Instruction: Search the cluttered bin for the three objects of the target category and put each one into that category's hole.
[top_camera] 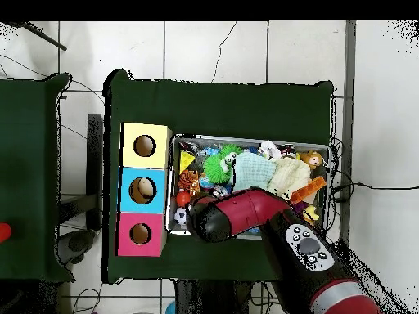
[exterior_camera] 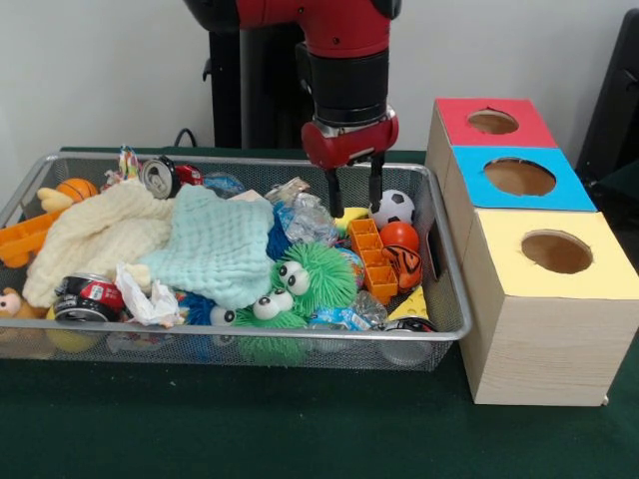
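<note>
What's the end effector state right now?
End effector: open, holding nothing, hanging above the wire bin near the soccer ball.

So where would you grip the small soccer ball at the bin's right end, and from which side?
Probably from straight above, fingers closing across the widest part of the soccer ball. It is round, so any pair of opposite sides works, and its top is exposed. The mesh bin wall and the orange ball crowd its sides, ruling out a sideways approach. The gripper hangs open close by.
</note>
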Controlling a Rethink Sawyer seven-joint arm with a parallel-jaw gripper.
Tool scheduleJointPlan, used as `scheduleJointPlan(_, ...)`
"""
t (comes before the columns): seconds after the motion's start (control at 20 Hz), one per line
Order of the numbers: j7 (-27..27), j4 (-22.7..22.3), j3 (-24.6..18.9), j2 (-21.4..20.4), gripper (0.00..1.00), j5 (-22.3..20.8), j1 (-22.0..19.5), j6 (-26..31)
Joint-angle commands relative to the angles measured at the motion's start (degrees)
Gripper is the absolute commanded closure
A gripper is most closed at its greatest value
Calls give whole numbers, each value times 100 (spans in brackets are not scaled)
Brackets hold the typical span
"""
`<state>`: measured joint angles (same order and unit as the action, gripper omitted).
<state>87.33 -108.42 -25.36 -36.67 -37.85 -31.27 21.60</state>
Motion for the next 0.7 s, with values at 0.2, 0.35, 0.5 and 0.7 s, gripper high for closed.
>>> scheduleJointPlan(0.2,-207,173,108,430,0,-705,61,15)
scheduleJointPlan(0.35,-300,65,-60,446,0,-685,-210,-28)
scheduleJointPlan(0.5,-372,-37,-136,461,0,-759,-427,-140)
scheduleJointPlan(0.7,-473,-157,-191,468,0,-866,-683,-217)
